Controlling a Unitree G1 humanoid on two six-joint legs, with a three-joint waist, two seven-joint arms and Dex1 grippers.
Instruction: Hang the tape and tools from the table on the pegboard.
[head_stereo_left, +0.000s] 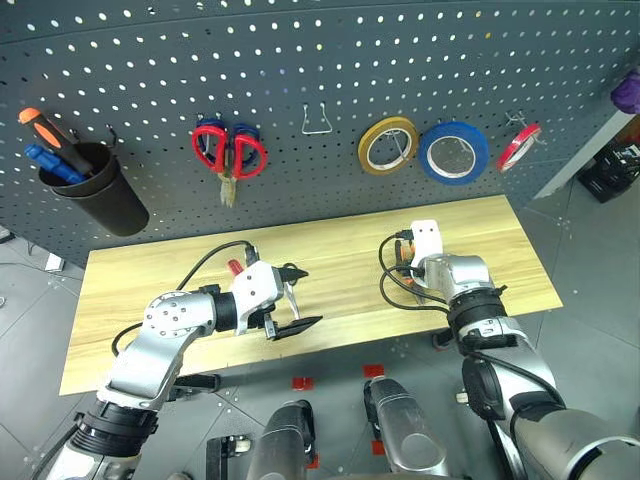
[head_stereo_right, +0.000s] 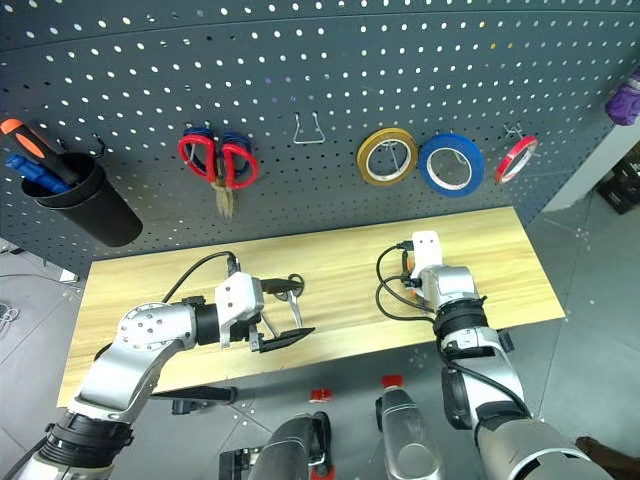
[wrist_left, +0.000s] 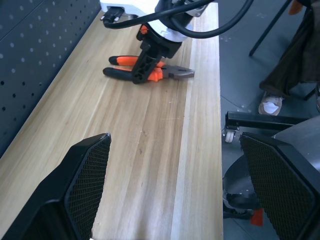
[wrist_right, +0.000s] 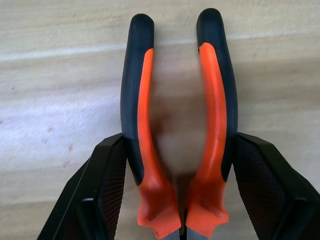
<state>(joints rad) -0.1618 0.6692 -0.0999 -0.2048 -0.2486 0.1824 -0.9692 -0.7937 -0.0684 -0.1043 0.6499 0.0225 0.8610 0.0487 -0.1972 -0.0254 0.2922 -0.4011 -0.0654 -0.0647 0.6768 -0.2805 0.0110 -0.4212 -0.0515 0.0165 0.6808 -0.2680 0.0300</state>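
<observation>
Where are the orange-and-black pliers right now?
The pliers lie flat on the wooden table, toward its right end, between the fingers of the robot's right hand.

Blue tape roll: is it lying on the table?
No, the blue tape roll hangs on the pegboard, between the yellow-brown roll and the thin red roll.

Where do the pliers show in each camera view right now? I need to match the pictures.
Left eye view: the pliers peek out orange beside the right gripper on the table.
Right eye view: same spot, an orange sliver.
Left wrist view: near the top, lying flat.
Right wrist view: centre, handles between the black fingers, which touch them.
Shared landmark: the right gripper over them.
</observation>
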